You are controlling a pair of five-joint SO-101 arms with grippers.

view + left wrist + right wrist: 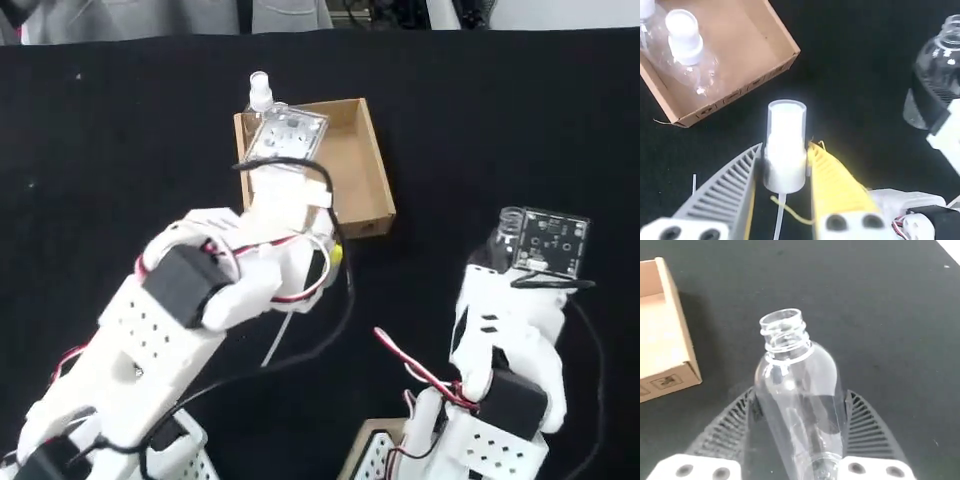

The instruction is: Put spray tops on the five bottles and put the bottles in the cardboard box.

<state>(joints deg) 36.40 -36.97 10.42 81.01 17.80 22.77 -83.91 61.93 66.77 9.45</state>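
The cardboard box (352, 165) sits open on the black counter (100, 130). Inside it, against one corner, is a clear bottle (687, 60) already wearing its white spray top (684, 30). Part of a second clear bottle (646, 17) shows beside it in the left wrist view.

The left gripper (784, 150) has its grey and yellow fingers pinching a loose spray top (786, 125) by the collar. The clear cap points away from the wrist, and the thin dip tube (779, 220) trails back between the fingers. This top is outside the box, near one of its corners.

The right gripper (801, 400) has its fingers clamped around an empty uncapped bottle (790, 355) with a bare threaded neck, held over the counter well apart from the box.
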